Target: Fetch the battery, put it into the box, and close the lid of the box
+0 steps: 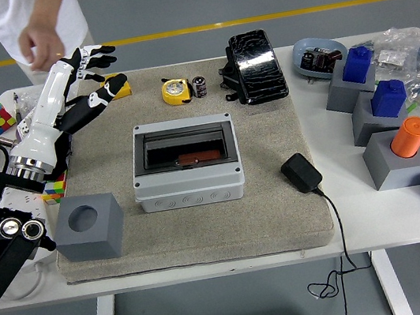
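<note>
Here the left hand (86, 81) hangs raised over the table's (348, 223) far left, fingers spread and empty, well clear of the box (186, 163). The box lid looks shut, a reddish item inside, likely the battery (192, 158). A tape measure (176, 91) and grey block (87, 227) lie nearby; nothing obstructs the box.

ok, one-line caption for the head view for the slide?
Left hand raised open over the table's far-left corner, clear of the grey box, whose dark lid lies shut; a person's hand hangs beyond the far edge.
</note>
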Controlling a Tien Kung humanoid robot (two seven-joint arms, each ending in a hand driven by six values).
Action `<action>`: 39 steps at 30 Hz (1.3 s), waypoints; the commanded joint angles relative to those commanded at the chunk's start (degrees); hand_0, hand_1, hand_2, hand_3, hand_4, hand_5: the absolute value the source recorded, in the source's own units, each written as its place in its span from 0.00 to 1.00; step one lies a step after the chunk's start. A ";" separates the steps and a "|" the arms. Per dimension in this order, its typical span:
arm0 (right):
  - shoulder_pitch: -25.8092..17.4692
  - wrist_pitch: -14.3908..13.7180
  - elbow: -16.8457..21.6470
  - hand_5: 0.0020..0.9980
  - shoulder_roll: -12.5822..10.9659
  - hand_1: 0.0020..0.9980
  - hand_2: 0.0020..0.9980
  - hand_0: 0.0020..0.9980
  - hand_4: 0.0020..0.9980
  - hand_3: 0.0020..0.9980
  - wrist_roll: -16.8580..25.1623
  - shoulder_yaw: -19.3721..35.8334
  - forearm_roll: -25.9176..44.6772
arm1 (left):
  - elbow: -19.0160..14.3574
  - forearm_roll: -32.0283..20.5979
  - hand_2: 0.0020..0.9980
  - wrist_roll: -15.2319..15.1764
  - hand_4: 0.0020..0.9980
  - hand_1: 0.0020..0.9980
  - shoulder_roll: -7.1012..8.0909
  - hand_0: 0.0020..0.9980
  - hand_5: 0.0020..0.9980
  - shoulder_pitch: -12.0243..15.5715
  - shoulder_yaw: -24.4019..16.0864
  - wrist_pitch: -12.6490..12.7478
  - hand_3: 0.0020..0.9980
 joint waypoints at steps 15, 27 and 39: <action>2.23 -0.66 -0.22 0.47 -1.38 0.67 0.68 0.66 0.97 0.56 -0.91 -2.73 0.81 | -1.00 0.40 0.68 -1.51 1.00 0.67 -0.45 0.52 0.84 2.67 -9.96 -0.66 0.73; 2.38 -0.70 -0.49 0.47 -0.75 0.67 0.68 0.66 0.97 0.56 -0.61 -4.56 1.66 | -1.18 3.29 0.68 -0.84 1.00 0.67 -0.94 0.52 0.80 4.76 -12.78 -1.37 0.72; 2.20 -1.31 -0.48 0.47 -0.27 0.67 0.68 0.67 0.97 0.56 -0.70 -4.86 1.77 | -1.21 3.82 0.68 -0.52 1.00 0.67 -0.15 0.52 0.79 6.14 -12.86 -2.12 0.72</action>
